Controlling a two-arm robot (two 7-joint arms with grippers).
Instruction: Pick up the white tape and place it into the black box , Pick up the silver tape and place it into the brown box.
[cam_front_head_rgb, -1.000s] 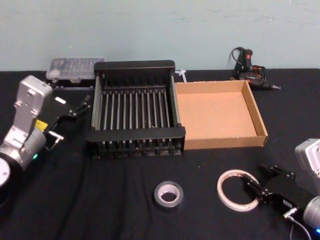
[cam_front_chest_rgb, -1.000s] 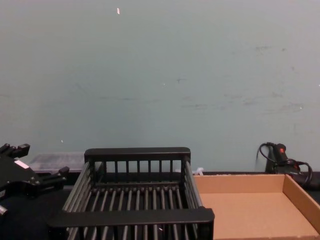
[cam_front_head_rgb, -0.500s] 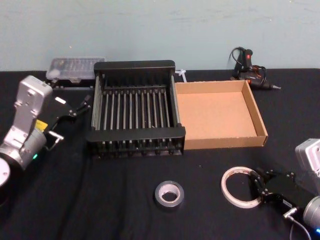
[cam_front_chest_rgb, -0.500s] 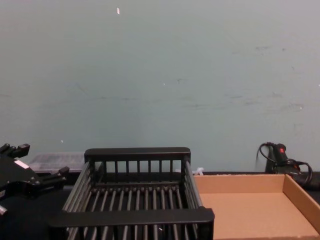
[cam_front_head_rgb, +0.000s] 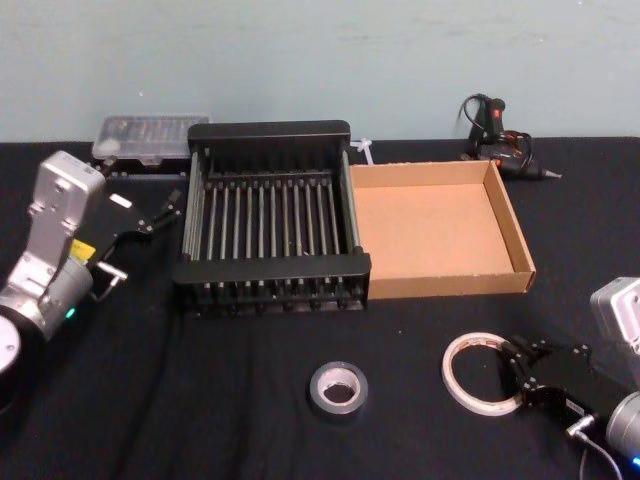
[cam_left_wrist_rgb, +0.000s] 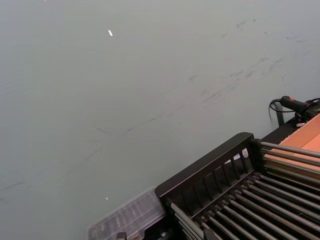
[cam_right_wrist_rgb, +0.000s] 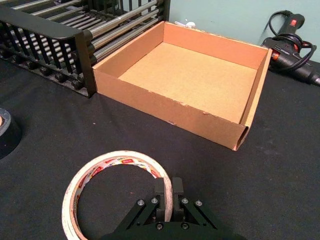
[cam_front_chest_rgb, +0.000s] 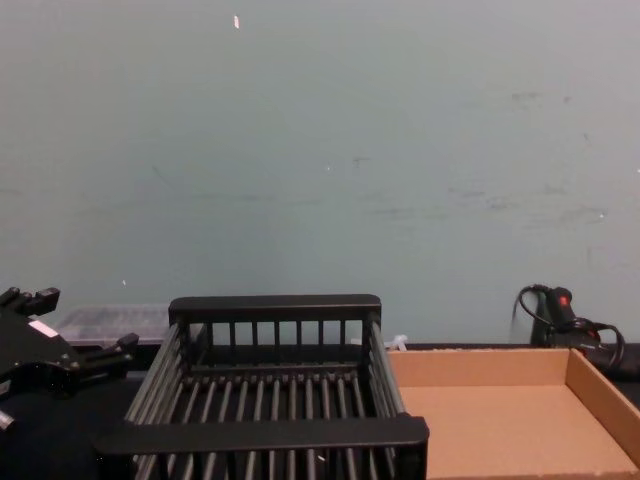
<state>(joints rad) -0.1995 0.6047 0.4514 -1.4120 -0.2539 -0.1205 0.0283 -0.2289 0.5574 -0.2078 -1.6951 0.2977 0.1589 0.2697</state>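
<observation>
Item 1, white tape (cam_front_head_rgb: 478, 374): flat thin hoop on the black cloth table (cam_front_head_rgb: 250, 420), near right; the right wrist view shows red print on its inner ring and the right gripper (cam_right_wrist_rgb: 168, 199) clenched across its band. Item 2, silver tape (cam_front_head_rgb: 338, 388): dull grey roll, near centre, untouched. Black box (cam_front_head_rgb: 272, 228): slatted plastic crate, touching the brown box (cam_front_head_rgb: 436, 228), a shallow cardboard tray on its right. Left gripper (cam_front_head_rgb: 150, 215): parked far left, released.

Your white tape (cam_front_head_rgb: 478, 374) flat at table's 4 o'clock (red print inside), silver tape (cam_front_head_rgb: 337, 388) flat at 6; black box (cam_front_head_rgb: 270, 271) touching brown box (cam_front_head_rgb: 440, 285), both empty.
</observation>
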